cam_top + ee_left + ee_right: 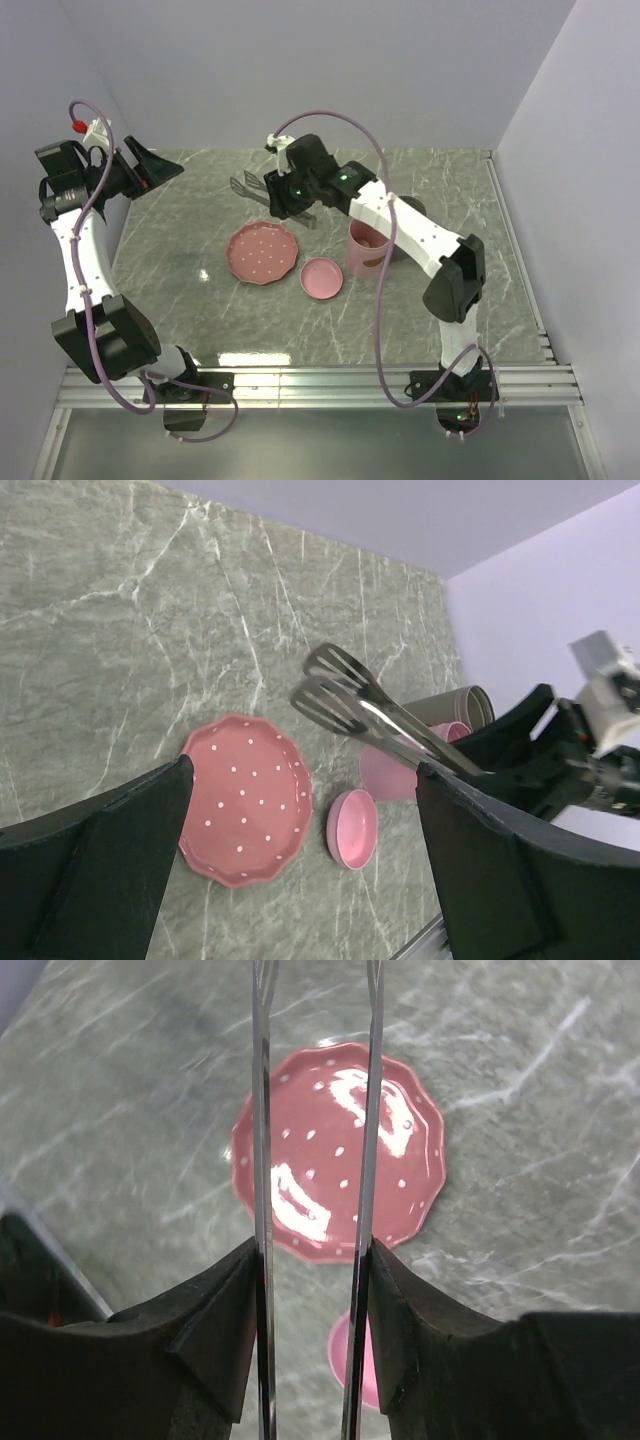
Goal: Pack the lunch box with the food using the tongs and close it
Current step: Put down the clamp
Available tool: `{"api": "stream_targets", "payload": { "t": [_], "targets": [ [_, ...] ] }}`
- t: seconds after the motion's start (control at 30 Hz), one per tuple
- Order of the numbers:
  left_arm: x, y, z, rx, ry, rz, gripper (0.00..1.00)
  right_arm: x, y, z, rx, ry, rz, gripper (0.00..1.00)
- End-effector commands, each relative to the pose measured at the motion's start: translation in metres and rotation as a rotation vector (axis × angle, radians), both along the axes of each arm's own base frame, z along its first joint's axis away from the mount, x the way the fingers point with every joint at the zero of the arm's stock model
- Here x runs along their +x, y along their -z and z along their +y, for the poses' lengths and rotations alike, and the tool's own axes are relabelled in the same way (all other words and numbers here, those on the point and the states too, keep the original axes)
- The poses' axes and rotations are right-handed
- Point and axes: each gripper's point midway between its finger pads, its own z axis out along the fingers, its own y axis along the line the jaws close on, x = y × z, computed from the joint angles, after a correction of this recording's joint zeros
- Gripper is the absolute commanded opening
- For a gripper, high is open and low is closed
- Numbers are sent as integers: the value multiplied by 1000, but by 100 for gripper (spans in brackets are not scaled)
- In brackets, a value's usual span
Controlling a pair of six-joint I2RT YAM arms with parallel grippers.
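1. Tool status. The right gripper (pixel 312 1255) is clamping the tongs (pixel 330 702) by their two arms, one finger pressing on the outside of each arm. The tongs are being held in the air above the far middle of the worktop (pixel 200 220), with their slotted heads pointing left. The heads are standing apart, and nothing is showing between them.

2. Idle arm. The left gripper (pixel 150 165) is hovering raised at the far left, its jaws spread wide and carrying nothing.

3. Container status. The lunch box (pixel 368 255), a pink cylinder, is standing upright and uncovered just beside the right arm. A round pink piece, judged to be the lid (pixel 322 277), is lying on the worktop between the lunch box and the plate (pixel 262 252).

4. Food status. The plate is showing only its white dots and glare. No food is appearing on it or anywhere on the worktop. The inside of the lunch box is not showing clearly enough to confirm its contents.

5. Progress assessment. Packing is looking finished or nearly finished, provided the food is sitting inside the lunch box. Setting the tongs down and fitting the lid are not yet done.
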Motion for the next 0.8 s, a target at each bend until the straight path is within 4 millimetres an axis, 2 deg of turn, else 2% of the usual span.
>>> {"api": "stream_targets", "payload": {
  "t": [0.0,0.1,0.23,0.27,0.3,0.33,0.37,0.43,0.47,0.5,0.53,0.63,0.7,0.73,0.77],
  "targets": [
    [-2,-10,-1,24,1,-56,99,21,7,20,56,234,-5,50],
    [-1,-7,0,18,2,-49,99,24,30,27,15,338,-13,49],
    [-1,-6,0,39,3,-50,99,9,58,43,18,379,12,49],
    [-2,-6,2,46,-1,-53,99,3,76,41,-1,399,34,49],
    [-2,-6,2,52,-2,-55,99,2,78,45,19,403,27,49],
    [-2,-6,2,60,-1,-58,99,-6,95,42,-10,405,35,49],
    [-2,-5,3,64,-3,-58,99,-10,101,42,-15,411,38,49],
    [-2,-3,3,71,-2,-56,99,-11,101,41,4,429,7,49],
    [-1,-1,4,72,-3,-53,99,-18,113,38,-19,428,8,49],
    [-1,0,4,71,-1,-52,99,-19,107,38,3,435,-7,49],
    [-1,3,4,66,1,-46,99,-21,115,32,-15,445,-15,49],
    [0,8,3,55,2,-37,99,-24,118,34,-6,448,-35,50],
    [0,8,3,53,1,-38,99,-25,129,37,-26,445,-19,50],
    [1,10,4,53,-2,-35,99,-24,128,40,-23,440,-15,50],
    [1,10,4,53,-1,-32,99,-25,139,42,-41,437,1,50]
  ]
}}
